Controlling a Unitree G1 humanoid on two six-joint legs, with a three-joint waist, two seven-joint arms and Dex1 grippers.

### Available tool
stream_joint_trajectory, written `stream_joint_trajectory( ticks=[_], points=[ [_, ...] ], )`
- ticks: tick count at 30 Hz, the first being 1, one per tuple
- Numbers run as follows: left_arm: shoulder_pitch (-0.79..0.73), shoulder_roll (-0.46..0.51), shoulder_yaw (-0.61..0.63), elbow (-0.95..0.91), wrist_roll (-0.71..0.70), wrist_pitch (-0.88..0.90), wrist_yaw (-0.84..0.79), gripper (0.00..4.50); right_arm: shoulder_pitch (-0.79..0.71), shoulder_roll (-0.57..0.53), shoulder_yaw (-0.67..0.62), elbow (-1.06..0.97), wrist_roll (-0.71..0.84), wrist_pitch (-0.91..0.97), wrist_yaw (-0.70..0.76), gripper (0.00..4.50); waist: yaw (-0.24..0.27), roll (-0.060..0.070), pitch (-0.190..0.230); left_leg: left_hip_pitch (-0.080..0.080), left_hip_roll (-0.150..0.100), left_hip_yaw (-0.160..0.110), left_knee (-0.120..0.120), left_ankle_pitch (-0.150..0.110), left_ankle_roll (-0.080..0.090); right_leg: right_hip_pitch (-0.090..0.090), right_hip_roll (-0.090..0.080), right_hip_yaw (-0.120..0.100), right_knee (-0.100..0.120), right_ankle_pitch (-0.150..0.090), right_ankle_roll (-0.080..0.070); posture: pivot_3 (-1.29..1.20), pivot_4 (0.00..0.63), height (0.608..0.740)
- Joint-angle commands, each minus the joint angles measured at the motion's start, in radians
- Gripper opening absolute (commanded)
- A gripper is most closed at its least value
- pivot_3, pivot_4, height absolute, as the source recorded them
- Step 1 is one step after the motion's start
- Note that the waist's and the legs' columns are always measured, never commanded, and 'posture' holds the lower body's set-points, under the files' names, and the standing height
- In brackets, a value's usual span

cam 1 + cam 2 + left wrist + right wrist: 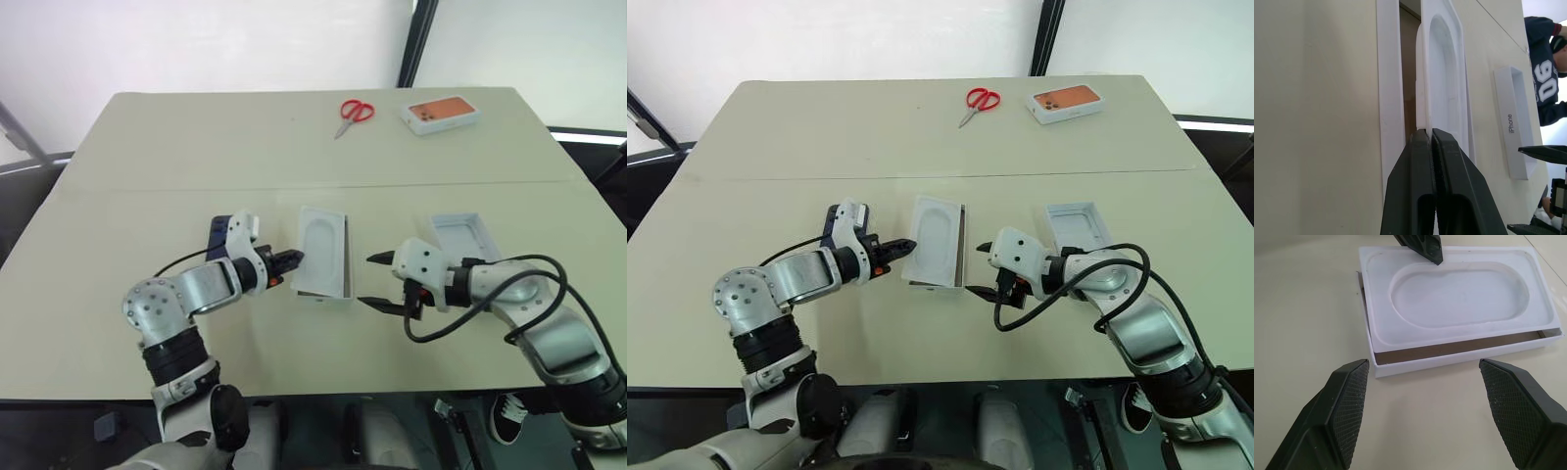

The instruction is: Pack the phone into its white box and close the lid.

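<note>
Left gripper (296, 260) pinched shut on the insert tray (324, 250) edge, tray lying skewed in the white box (1459, 357) mid-table, right gripper (380, 281) wide open, empty; tray looks light, thin, flexy — grip the rim, gently.

The white box (1459, 357) lies open on the worktop, brown floor showing at one edge. The lid (465, 238) rests hollow side up, well apart. The phone (219, 233) lies left of the box.
</note>
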Motion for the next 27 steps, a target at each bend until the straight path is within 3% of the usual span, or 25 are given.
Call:
stream_joint_trajectory(
  ticks=[1, 3, 6, 10, 13, 14, 20, 23, 27],
  points=[
    [-0.016, -0.02, 0.007, -0.014, -0.041, 0.008, 0.017, 0.0, 0.0, 0.0, -0.011, -0.006, -0.004, -0.031, -0.005, 3.77, 0.0, 0.0, 0.0, 0.0, 0.0, 0.0, 0.0, 0.0, 0.0, 0.0, 0.0, 0.0, 0.0, 0.0, 0.0, 0.0, 0.15, 0.74],
    [-0.016, -0.029, 0.008, -0.016, -0.047, 0.008, 0.027, 0.0, 0.001, -0.001, -0.008, -0.001, -0.007, -0.039, -0.006, 3.77, 0.0, 0.0, 0.0, 0.0, 0.0, 0.0, 0.0, 0.0, 0.0, 0.0, 0.0, 0.0, 0.0, 0.0, 0.0, 0.0, 0.15, 0.74],
    [-0.015, -0.034, 0.008, -0.018, -0.056, 0.008, 0.04, 0.87, 0.0, -0.001, -0.007, 0.003, -0.009, -0.046, -0.006, 3.8, 0.0, 0.0, 0.0, 0.0, 0.0, 0.0, 0.0, 0.0, 0.0, 0.0, 0.0, 0.0, 0.0, 0.0, 0.0, 0.0, 0.15, 0.74],
    [-0.009, -0.017, 0.006, -0.017, -0.076, 0.008, 0.044, 2.65, -0.008, 0.004, -0.007, 0.011, -0.011, -0.053, -0.009, 3.8, 0.0, 0.0, 0.0, 0.0, 0.0, 0.0, 0.0, 0.0, 0.0, 0.0, 0.0, 0.0, 0.0, 0.0, 0.0, 0.0, 0.15, 0.74],
    [-0.004, 0.037, 0.003, -0.019, -0.106, 0.008, 0.031, 4.25, -0.021, 0.014, -0.012, 0.019, -0.011, -0.056, -0.019, 3.8, -0.002, 0.0, 0.0, 0.0, 0.0, 0.0, 0.0, 0.0, 0.0, 0.0, 0.0, 0.0, 0.0, 0.0, 0.0, 0.0, 0.15, 0.74],
    [-0.005, 0.069, 0.002, -0.023, -0.118, 0.008, 0.015, 4.44, -0.029, 0.024, -0.015, 0.022, -0.01, -0.056, -0.027, 3.8, -0.004, 0.0, 0.0, 0.001, 0.0, 0.0, 0.0, 0.0, 0.0, 0.0, 0.0, 0.0, 0.0, 0.0, 0.0, 0.0, 0.15, 0.74],
    [-0.02, 0.215, 0.027, -0.03, -0.178, 0.007, -0.069, 4.44, -0.077, 0.078, -0.024, 0.035, 0.014, -0.026, -0.053, 3.8, -0.003, 0.0, 0.0, 0.0, 0.0, 0.0, 0.0, 0.0, -0.001, -0.001, 0.001, 0.0, 0.0, 0.0, 0.0, 0.0, 0.15, 0.74],
    [-0.014, 0.266, 0.004, -0.038, -0.194, 0.003, -0.099, 4.5, -0.084, 0.081, -0.012, 0.044, 0.005, -0.034, -0.049, 2.47, 0.0, 0.0, 0.0, 0.0, 0.001, 0.0, 0.0, 0.0, -0.001, -0.001, 0.0, 0.0, 0.0, 0.0, 0.0, 0.0, 0.15, 0.74],
    [-0.004, 0.263, -0.017, -0.042, -0.232, -0.017, -0.101, 4.5, -0.094, 0.084, 0.001, 0.06, -0.003, -0.049, -0.045, 0.4, 0.004, 0.0, 0.0, 0.0, 0.0, 0.0, 0.0, 0.0, -0.001, 0.0, -0.001, 0.0, 0.0, 0.0, 0.0, 0.0, 0.15, 0.74]
  ],
)
